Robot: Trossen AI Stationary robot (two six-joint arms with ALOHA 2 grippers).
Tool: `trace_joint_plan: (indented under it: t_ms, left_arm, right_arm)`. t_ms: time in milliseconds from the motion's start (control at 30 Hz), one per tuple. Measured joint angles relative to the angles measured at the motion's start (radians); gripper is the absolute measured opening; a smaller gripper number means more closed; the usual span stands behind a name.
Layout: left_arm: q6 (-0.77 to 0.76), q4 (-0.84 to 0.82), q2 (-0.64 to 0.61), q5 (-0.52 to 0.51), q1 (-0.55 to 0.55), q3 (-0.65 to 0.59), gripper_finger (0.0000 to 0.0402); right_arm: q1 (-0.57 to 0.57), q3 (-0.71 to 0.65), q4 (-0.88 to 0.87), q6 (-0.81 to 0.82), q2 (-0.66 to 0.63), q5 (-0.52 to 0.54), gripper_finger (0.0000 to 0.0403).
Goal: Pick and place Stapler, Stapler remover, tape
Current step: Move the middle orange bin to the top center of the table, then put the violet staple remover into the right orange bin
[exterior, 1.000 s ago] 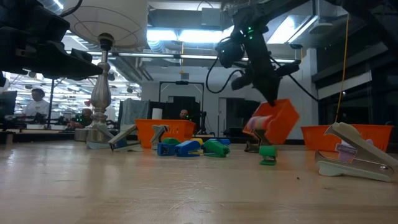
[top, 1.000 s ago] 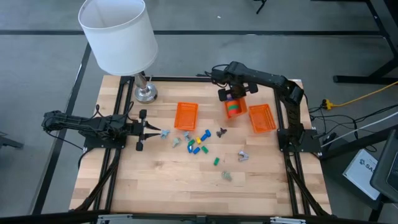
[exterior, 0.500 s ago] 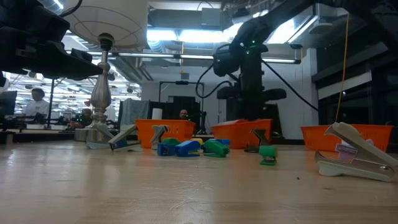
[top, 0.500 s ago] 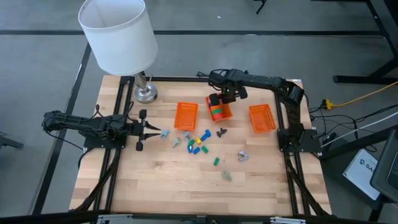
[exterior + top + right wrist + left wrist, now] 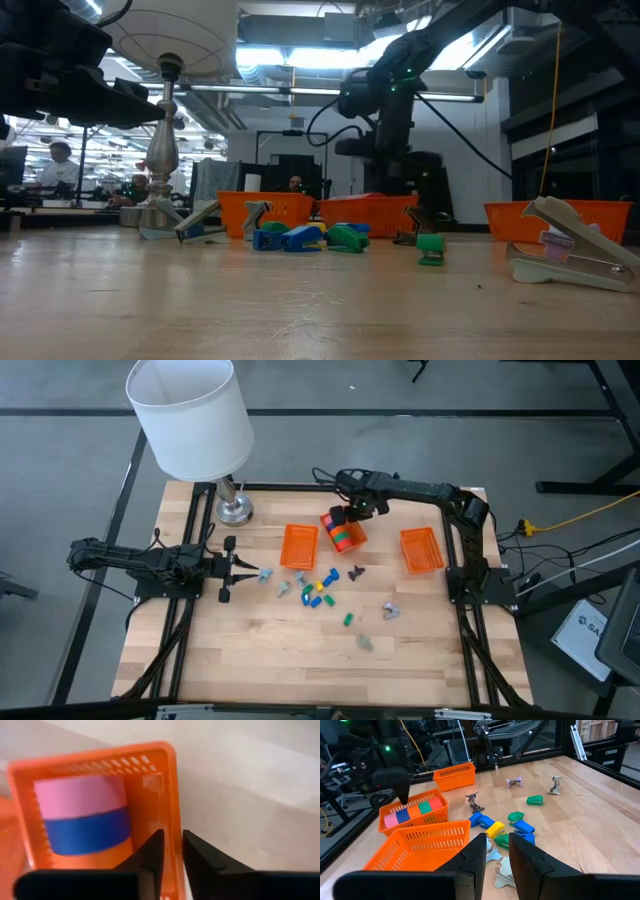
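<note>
right gripper (image 5: 352, 513) low over tape basket's (image 5: 343, 532) rim, arm outstretched

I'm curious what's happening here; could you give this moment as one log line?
right gripper: at rim of basket with tape rolls, jaws slightly apart | left gripper: waiting near staple removers | basket on table

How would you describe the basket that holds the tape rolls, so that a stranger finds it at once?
From the lamp at the table's back edge, look right along three orange baskets. The basket with tape is the middle one, under the right gripper. Only it holds coloured rolls; the left basket and right basket look empty.
</note>
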Motion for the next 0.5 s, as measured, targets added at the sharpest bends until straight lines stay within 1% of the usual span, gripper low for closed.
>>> trace_joint_plan:
  t_ms: [67,200,367,500]
  left_arm:
    - [0.0,0.0,0.0,0.0,0.0,0.0,0.0077]
    - [0.0,0.0,0.0,0.0,0.0,0.0,0.0079]
    - [0.0,0.0,0.0,0.0,0.0,0.0,0.0077]
    - [0.0,0.0,0.0,0.0,0.0,0.0,0.0078]
  right_arm:
    - [0.0,0.0,0.02,-0.008,0.0,-0.001,0.0094]
    - [-0.006,0.02,0.003,-0.032,0.0,-0.004,0.0122]
    - [-0.026,0.08,-0.116,-0.035,0.0,-0.004,0.0159]
    - [-0.018,0.124,-0.169,-0.061,0.0,-0.004,0.0189]
